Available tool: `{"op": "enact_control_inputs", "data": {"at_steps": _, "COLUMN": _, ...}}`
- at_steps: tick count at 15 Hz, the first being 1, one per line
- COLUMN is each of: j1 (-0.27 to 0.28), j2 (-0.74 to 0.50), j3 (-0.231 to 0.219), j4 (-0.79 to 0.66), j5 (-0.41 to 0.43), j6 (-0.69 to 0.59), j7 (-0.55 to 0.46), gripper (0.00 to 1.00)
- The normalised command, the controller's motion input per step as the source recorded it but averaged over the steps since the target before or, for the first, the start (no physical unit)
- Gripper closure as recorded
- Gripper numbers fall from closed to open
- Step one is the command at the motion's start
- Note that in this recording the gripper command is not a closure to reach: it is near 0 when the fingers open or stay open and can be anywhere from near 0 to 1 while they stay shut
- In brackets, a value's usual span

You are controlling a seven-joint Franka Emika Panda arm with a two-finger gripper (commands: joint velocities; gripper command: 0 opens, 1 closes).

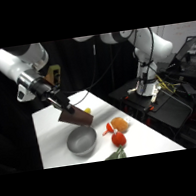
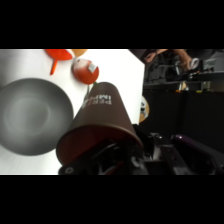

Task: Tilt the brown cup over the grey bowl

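The brown cup (image 1: 76,117) hangs tipped on its side well above and to one side of the grey bowl (image 1: 81,140), which rests on the white table (image 1: 52,143). My gripper (image 1: 63,107) is shut on the cup at its rim end, coming in from the upper left. In the wrist view the brown cup (image 2: 102,117) fills the middle, rim toward the camera and base pointing away, with white lettering on its side. There the grey bowl (image 2: 32,115) lies to the left of the cup, its smooth inside bare.
A red tomato-like thing (image 1: 118,139), an orange round thing (image 1: 121,123), a small orange piece (image 1: 108,129) and something green (image 1: 115,154) lie right of the bowl, and a yellow bit lies behind it. Dark equipment (image 1: 163,107) stands off the table's right edge.
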Motion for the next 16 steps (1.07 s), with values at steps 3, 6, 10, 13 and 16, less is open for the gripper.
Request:
{"op": "enact_control_inputs", "data": {"at_steps": 3, "j1": 0.128, "j2": -0.75, "j3": -0.171, "j4": -0.99, "j5": -0.334, "j6": 0.77, "j7": -0.18, "gripper": 0.11}}
{"op": "enact_control_inputs", "data": {"at_steps": 6, "j1": 0.024, "j2": -0.75, "j3": 0.006, "j4": -0.99, "j5": -0.369, "j6": 0.83, "j7": -0.04, "gripper": 0.11}}
{"op": "enact_control_inputs", "data": {"at_steps": 10, "j1": 0.059, "j2": -0.70, "j3": -0.036, "j4": -0.99, "j5": -0.344, "j6": 0.74, "j7": 0.11, "gripper": 0.10}}
{"op": "enact_control_inputs", "data": {"at_steps": 13, "j1": 0.021, "j2": -0.66, "j3": -0.038, "j4": -0.99, "j5": -0.230, "j6": 0.50, "j7": 0.10, "gripper": 0.11}}
{"op": "enact_control_inputs", "data": {"at_steps": 16, "j1": 0.023, "j2": -0.63, "j3": -0.046, "j4": -0.99, "j5": -0.178, "j6": 0.53, "j7": 0.06, "gripper": 0.10}}
